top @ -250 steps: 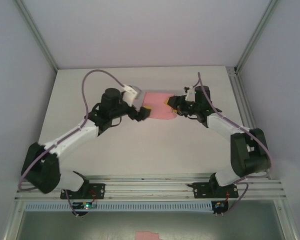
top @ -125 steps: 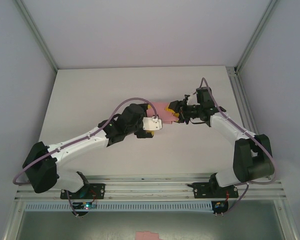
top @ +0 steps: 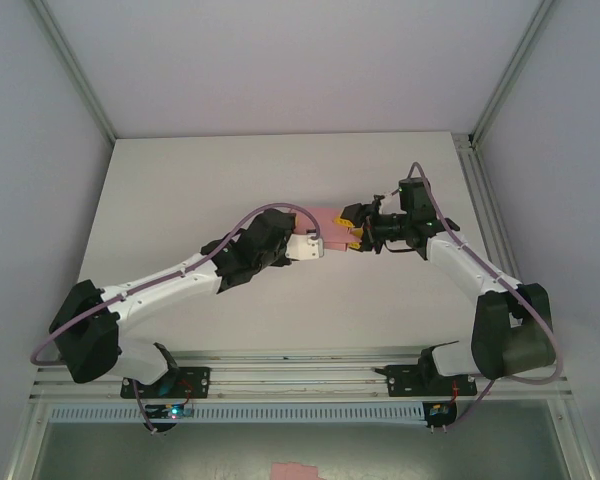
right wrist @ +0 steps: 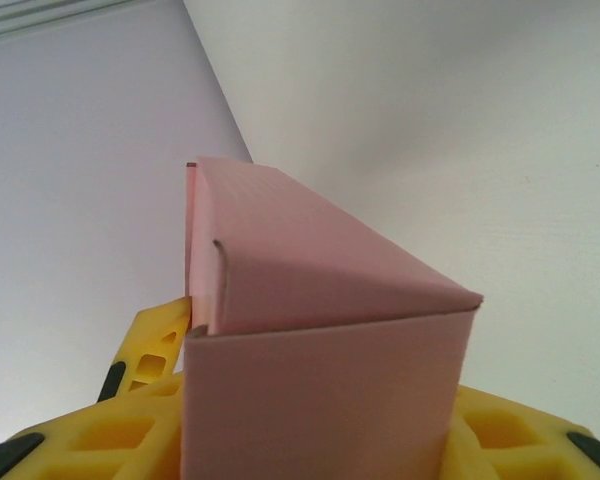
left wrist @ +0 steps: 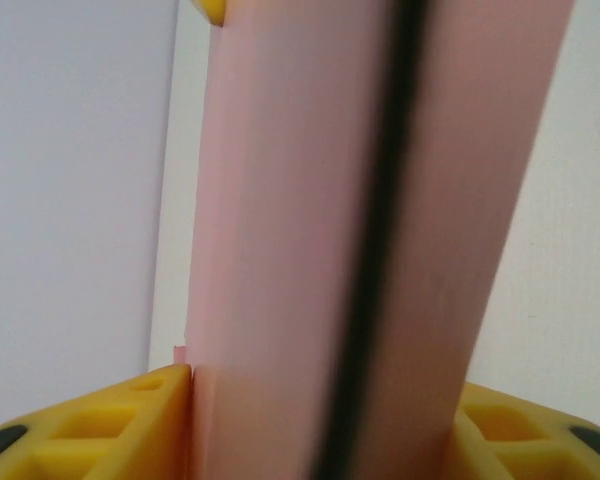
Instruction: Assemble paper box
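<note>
The left gripper (top: 318, 243) and the right gripper (top: 354, 230) each clamp an end of the pink paper box (top: 329, 216), seemingly mid-fold; finishing likely needs one claw to let go and press.

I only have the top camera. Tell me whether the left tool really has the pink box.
Observer: Yes. In the left wrist view the left tool has a yellow finger pressed on each side of the box.
Operator: Now report the right tool.
Observer: Its wrist view shows the right tool clamped on the box's other end, fingers flush against both sides.
Operator: Describe the box's shape.
Observer: Partly folded: the right wrist view shows a slanted top panel over an upright wall.
</note>
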Controlling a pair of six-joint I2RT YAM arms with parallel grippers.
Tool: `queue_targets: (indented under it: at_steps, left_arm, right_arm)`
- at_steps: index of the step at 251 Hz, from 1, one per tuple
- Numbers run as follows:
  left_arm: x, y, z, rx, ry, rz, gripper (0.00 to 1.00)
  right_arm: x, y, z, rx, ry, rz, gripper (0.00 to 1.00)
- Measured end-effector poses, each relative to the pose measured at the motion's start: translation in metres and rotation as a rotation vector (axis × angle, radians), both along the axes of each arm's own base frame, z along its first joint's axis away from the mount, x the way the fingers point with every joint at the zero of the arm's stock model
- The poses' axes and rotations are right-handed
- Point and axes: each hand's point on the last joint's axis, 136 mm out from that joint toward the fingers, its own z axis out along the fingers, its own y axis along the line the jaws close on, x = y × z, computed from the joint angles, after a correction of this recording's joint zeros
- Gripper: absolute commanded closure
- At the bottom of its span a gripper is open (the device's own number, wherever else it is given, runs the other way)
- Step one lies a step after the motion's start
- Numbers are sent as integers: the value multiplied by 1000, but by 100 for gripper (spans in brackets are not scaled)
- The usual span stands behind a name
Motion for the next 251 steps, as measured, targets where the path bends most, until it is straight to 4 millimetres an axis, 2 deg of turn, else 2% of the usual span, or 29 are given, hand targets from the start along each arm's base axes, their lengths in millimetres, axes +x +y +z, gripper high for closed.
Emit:
queue_targets:
  at_steps: [32,51,63,66,71,76,92,97,104,128,136,151,172,205,242,251]
  left_arm:
    - [0,-3,-1,10,19,-3,58]
    - [-1,-4,0,14,30,-7,60]
    - [-2,-4,3,17,39,-9,60]
    - [-2,-4,2,19,43,-9,60]
    - [-3,-4,3,21,47,-9,60]
    - [-3,-4,3,23,56,-7,60]
    - [-6,-1,2,35,89,3,60]
    - [-7,1,1,42,103,6,55]
    - [-10,2,-1,46,129,5,54]
    - [-22,12,-14,56,258,-1,58]
    - [-24,16,-20,56,309,8,58]
    - [-27,24,-32,56,405,31,58]
    - [-28,32,-48,60,531,58,58]
    - [-37,32,-70,88,683,63,58]
    - [-51,33,-83,110,778,50,56]
    - [-53,33,-84,112,790,47,56]
  right_arm:
    - [-1,-1,-2,-7,-8,-2,29]
    - [-2,-3,-2,-20,-34,5,27]
    - [-1,-7,0,-44,-69,-3,21]
    - [-1,-9,0,-53,-78,-7,18]
    - [-1,-11,1,-67,-97,-10,4]
    - [-1,-15,3,-89,-121,-21,2]
    - [2,-31,11,-177,-227,-54,2]
    - [4,-37,15,-217,-280,-68,2]
    - [6,-47,23,-273,-353,-92,2]
    - [9,-80,70,-457,-710,-195,2]
    - [4,-87,85,-494,-822,-230,7]
    - [-9,-92,106,-542,-1015,-247,10]
    - [-22,-87,117,-579,-1164,-175,17]
    - [-27,-59,104,-595,-1237,35,34]
    - [-35,-27,56,-601,-1186,284,37]
    - [-36,-20,45,-613,-1170,338,42]
